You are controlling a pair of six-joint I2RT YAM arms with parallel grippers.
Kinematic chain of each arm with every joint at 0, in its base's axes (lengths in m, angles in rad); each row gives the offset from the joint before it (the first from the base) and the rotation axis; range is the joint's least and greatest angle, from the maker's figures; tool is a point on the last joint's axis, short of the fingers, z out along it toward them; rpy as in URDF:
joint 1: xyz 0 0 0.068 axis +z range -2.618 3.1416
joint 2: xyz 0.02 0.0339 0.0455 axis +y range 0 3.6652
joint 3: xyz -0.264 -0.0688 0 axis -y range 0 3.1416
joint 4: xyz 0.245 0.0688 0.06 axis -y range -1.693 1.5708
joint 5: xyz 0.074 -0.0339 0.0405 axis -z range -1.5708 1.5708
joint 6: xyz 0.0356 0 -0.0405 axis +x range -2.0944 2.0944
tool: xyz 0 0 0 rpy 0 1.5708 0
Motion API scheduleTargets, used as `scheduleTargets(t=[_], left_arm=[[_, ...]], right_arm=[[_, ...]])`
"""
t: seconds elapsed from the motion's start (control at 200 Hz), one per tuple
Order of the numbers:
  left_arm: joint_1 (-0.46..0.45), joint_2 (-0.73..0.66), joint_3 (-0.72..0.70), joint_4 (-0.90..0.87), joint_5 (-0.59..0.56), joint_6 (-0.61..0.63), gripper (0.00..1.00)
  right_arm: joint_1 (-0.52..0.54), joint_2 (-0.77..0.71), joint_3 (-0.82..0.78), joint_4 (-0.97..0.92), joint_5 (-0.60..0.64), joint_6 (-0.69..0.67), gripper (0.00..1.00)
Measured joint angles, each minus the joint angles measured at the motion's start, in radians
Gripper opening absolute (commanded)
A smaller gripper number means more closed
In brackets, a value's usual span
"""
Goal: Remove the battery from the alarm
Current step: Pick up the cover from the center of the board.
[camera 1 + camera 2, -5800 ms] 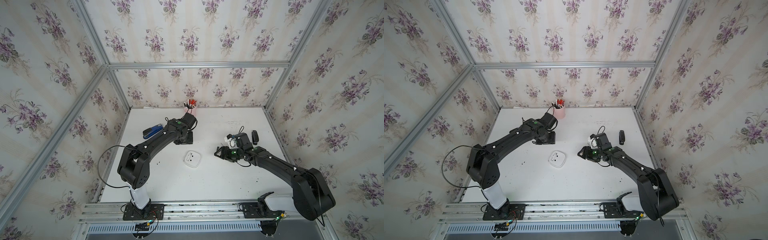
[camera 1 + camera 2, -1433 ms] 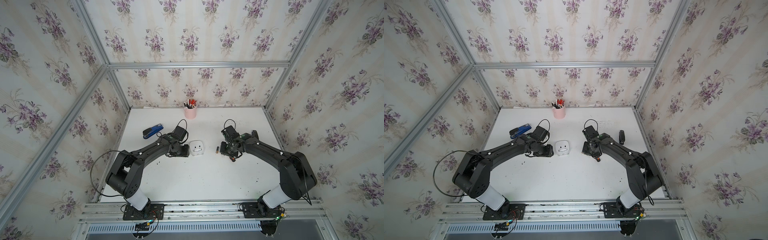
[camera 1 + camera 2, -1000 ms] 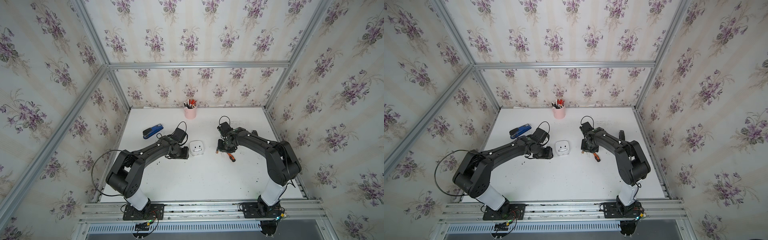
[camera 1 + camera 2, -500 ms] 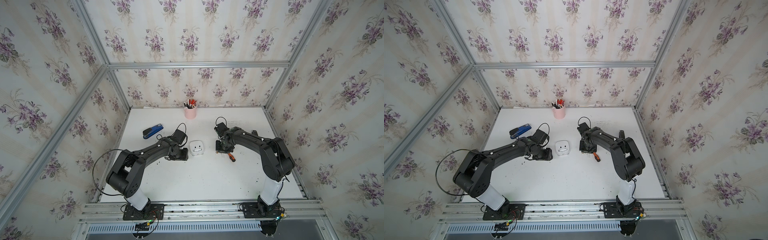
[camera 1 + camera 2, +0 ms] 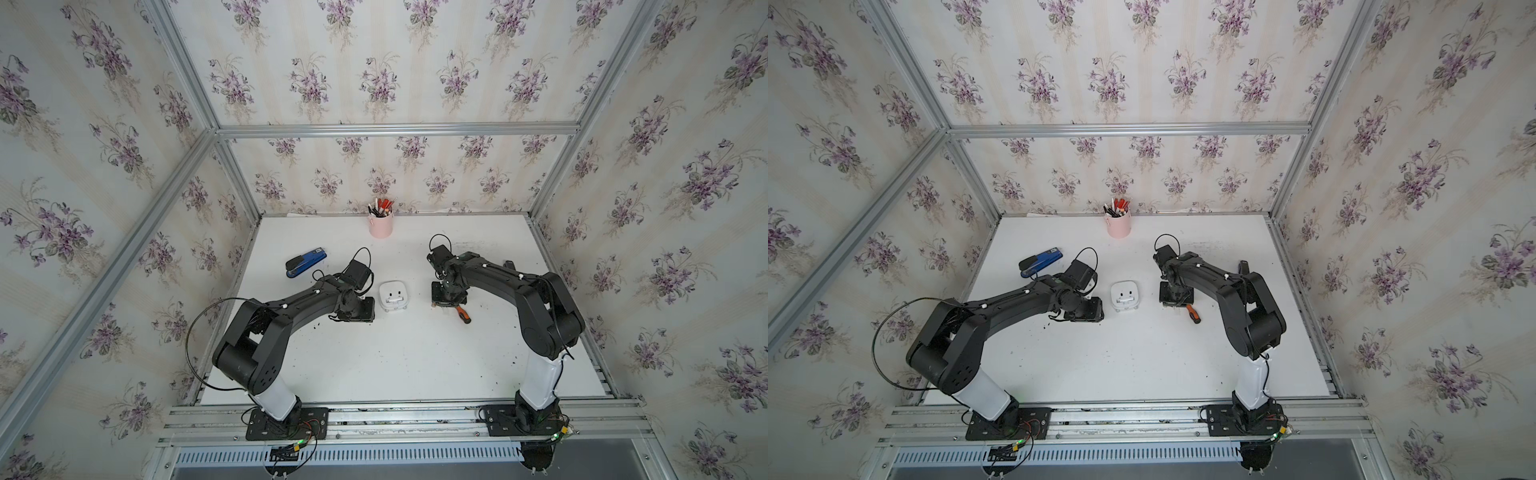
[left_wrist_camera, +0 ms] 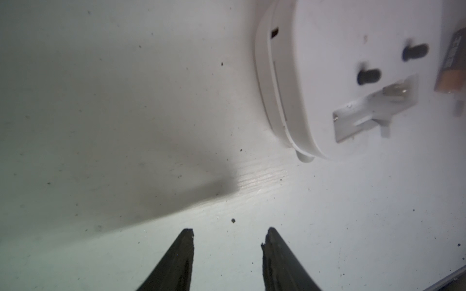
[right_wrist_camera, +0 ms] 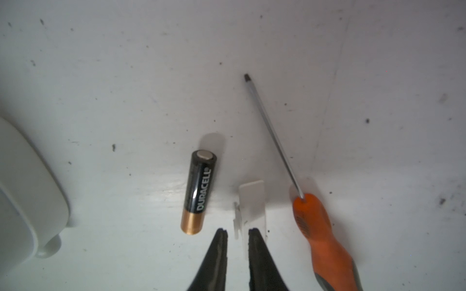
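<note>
The battery (image 7: 199, 191) is out of the alarm (image 5: 392, 295). It lies flat on the counter (image 5: 395, 365) between the alarm and a small white cover piece (image 7: 252, 199), with the screwdriver (image 7: 325, 241) beyond. My right tool (image 7: 237, 230) hangs just beside the battery, narrow and holding nothing. My left tool (image 6: 228, 231) is half-wide and empty near the alarm. I judge the battery light, rigid and slick, apt to roll, so I would pinch across its dark mid-body.
</note>
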Motion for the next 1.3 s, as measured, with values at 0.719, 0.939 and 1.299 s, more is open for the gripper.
scheduleTargets(t=[0.719, 0.939, 1.299], left_arm=[[0.021, -0.024, -0.029, 0.003, 0.0, 0.003, 0.49], [0.024, -0.026, -0.029, 0.005, 0.005, 0.004, 0.52], [0.026, -0.026, -0.033, 0.008, 0.008, 0.004, 0.52]], right_arm=[[0.04, -0.006, 0.068, -0.071, 0.038, -0.004, 0.29], [0.04, 0.01, 0.055, -0.093, 0.062, -0.009, 0.33], [0.04, 0.066, 0.088, -0.085, 0.074, -0.025, 0.26]])
